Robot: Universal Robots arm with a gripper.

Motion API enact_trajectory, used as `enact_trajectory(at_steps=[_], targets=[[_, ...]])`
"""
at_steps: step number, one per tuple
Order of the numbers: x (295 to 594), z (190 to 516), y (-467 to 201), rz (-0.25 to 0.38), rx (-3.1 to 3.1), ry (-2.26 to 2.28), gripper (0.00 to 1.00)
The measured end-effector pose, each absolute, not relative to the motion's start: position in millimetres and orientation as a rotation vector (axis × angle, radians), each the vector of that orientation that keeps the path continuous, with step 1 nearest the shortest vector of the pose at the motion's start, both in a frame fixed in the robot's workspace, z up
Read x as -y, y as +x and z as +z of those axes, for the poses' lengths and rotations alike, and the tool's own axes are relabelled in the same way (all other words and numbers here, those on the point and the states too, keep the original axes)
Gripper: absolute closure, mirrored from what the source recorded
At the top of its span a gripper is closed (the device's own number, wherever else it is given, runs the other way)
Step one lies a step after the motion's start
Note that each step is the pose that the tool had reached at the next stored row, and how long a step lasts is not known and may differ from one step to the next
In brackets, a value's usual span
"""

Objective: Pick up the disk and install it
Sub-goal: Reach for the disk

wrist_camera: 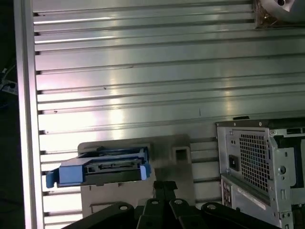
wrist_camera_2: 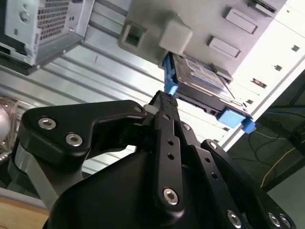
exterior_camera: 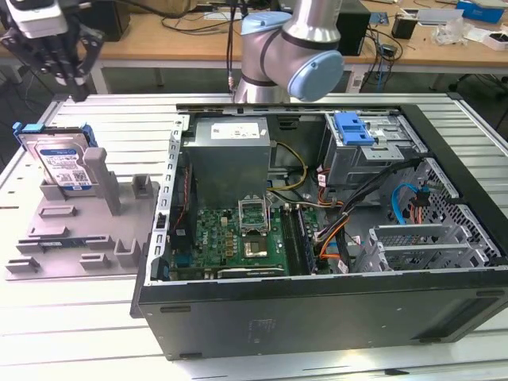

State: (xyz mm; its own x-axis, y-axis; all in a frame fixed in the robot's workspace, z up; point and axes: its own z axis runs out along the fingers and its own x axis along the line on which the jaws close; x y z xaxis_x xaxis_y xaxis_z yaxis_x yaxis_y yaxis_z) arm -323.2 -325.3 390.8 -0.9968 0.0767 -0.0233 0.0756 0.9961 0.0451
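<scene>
Disk [exterior_camera: 63,163] stands leaning in a grey holder [exterior_camera: 87,238] on the bench [exterior_camera: 71,333], at the exterior view's left, beside the open computer case [exterior_camera: 317,317]. Its label is white and blue, and the print on it is too small to read. The hand [exterior_camera: 78,89] hangs above the disk, apart from it, with its fingers closed together on nothing.

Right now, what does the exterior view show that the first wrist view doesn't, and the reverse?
The exterior view adds the inside of the open case: motherboard, grey power supply and blue latch. The first wrist view adds the disk seen end-on, connector edge facing the camera, and the case's vented rear panel. Both share the disk standing in the grey holder, the slatted table, and the tool near the disk, not touching it.
</scene>
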Motion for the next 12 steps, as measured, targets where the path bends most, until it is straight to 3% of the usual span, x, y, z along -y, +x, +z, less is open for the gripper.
enact_trajectory(at_steps=[12], targets=[[313, 389, -380, 0.069, -3.114, 0.119, 0.89]])
